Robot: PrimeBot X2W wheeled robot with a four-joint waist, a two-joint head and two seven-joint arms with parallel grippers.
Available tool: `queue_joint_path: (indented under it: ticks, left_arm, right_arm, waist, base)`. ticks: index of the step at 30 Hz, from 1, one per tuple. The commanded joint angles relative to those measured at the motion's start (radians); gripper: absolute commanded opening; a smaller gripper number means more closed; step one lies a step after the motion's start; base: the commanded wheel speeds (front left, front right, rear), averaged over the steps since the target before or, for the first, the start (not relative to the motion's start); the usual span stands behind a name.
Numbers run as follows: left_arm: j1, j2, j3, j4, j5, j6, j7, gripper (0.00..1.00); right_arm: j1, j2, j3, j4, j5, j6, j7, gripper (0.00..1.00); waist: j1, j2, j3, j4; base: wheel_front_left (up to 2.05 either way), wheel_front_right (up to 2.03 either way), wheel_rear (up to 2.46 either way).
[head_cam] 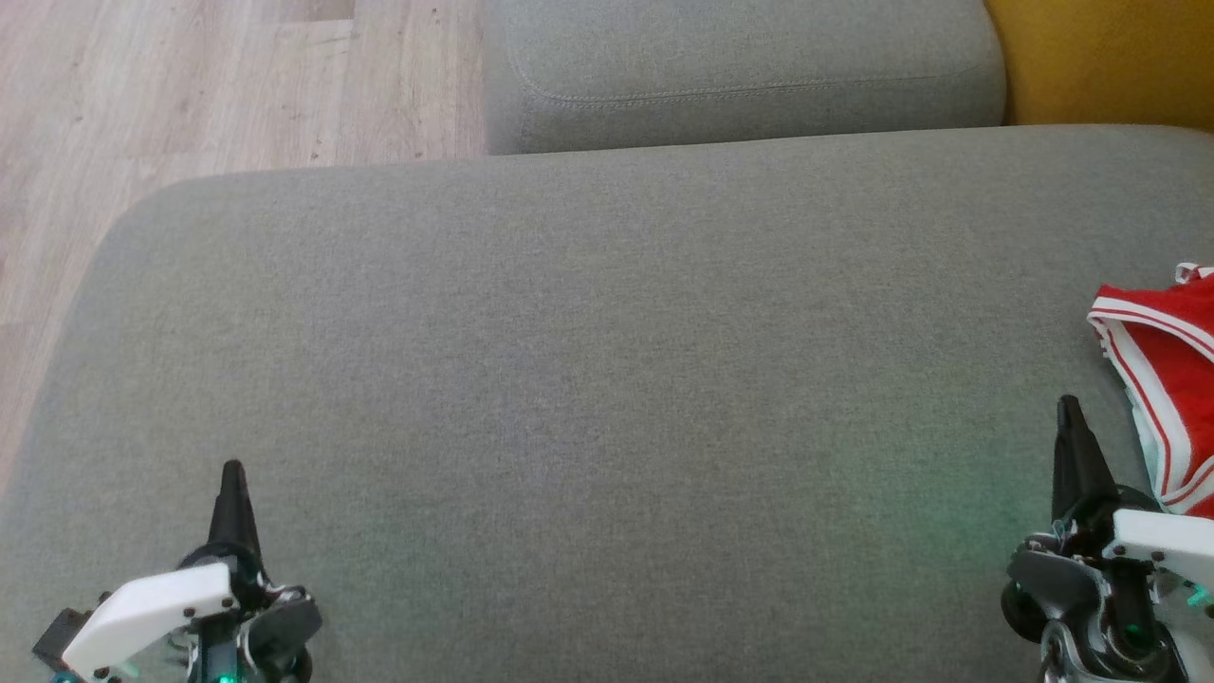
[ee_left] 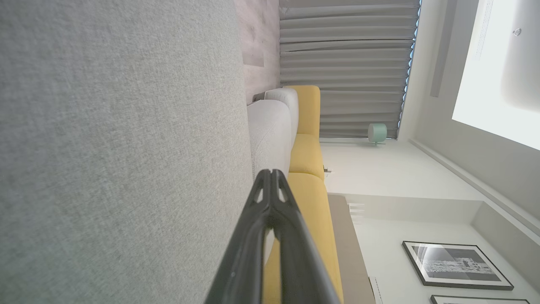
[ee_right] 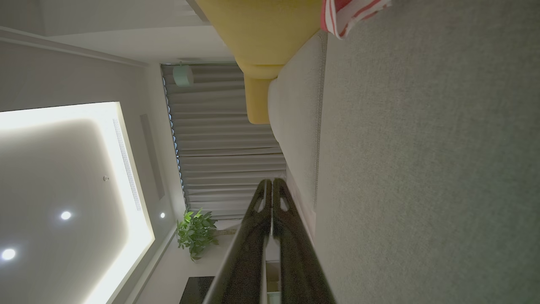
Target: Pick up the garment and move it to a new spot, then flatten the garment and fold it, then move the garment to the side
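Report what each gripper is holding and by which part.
Nothing is held. The left gripper and right gripper are both shut and empty over the grey cushion; the red garment lies loose on it.

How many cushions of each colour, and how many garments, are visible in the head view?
Grey fabric cushions: 2
Yellow fabric cushion: 1
Red garment with white stripes: 1
Total: 4
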Motion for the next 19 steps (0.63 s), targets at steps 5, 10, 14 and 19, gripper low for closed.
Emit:
queue_joint_path:
  ticks: [5, 10, 14, 19]
  left_arm:
    - [-0.049, 0.007, 0.036, -0.029, 0.000, -0.006, 0.006, 0.00]
    - [-0.049, 0.006, 0.037, -0.029, 0.001, -0.006, 0.007, 0.00]
    - [-0.049, 0.006, 0.038, -0.029, 0.002, -0.006, 0.007, 0.00]
    - [-0.049, 0.005, 0.038, -0.029, 0.002, -0.006, 0.008, 0.00]
  right_arm:
    - [-0.049, -0.012, 0.017, -0.032, -0.001, -0.001, 0.010, 0.00]
    - [-0.049, -0.010, 0.015, -0.031, -0.003, -0.001, 0.011, 0.00]
    - [-0.049, -0.010, 0.014, -0.031, -0.004, -0.001, 0.012, 0.00]
    - [-0.050, -0.009, 0.013, -0.031, -0.005, -0.001, 0.013, 0.00]
  waist:
    - [0.0000, -0.0001, 0.000, 0.000]
    - [0.0000, -0.0001, 0.000, 0.000]
    - [0.0000, -0.0001, 0.000, 0.000]
    - [0.0000, -0.0001, 0.000, 0.000]
  base:
    - [0.00, 0.00, 0.00]
    - [0.00, 0.00, 0.00]
    - [0.00, 0.00, 0.00]
    - [0.00, 0.00, 0.00]
